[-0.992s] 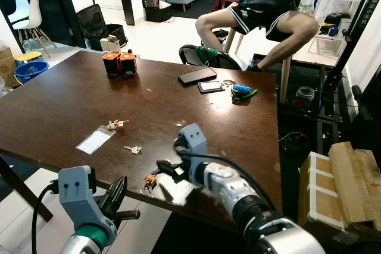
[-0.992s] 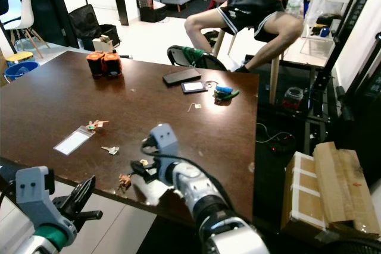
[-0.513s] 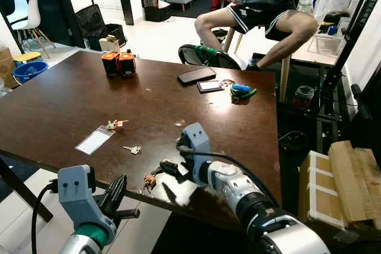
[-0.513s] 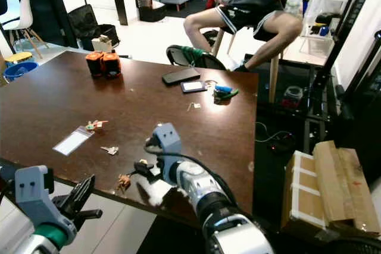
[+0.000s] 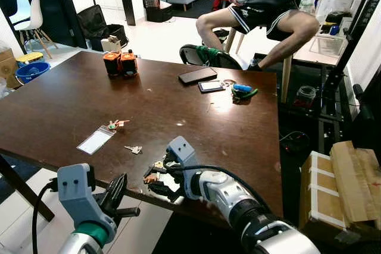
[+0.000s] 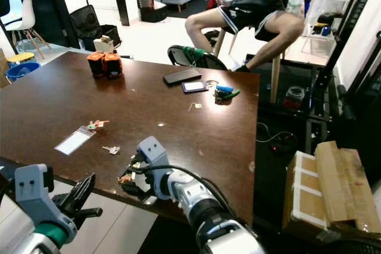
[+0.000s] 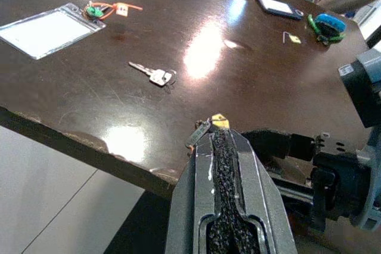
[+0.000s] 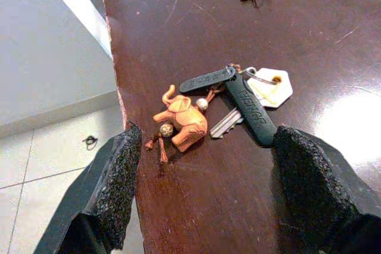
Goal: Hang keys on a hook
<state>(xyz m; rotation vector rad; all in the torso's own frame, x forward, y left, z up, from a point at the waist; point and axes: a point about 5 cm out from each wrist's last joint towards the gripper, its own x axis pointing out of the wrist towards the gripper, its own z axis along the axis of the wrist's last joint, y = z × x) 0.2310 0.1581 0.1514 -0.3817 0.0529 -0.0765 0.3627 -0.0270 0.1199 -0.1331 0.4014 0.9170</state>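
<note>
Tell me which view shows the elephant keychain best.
The right wrist view: the elephant keychain lies sharp and close between the open fingers. Both eye views show a small orange speck by the right gripper; the left wrist view shows just a glimpse.

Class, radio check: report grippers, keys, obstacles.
Right gripper open, straddling orange elephant key bunch at brown table edge. Left gripper shut, above edge. No hook visible.
</note>
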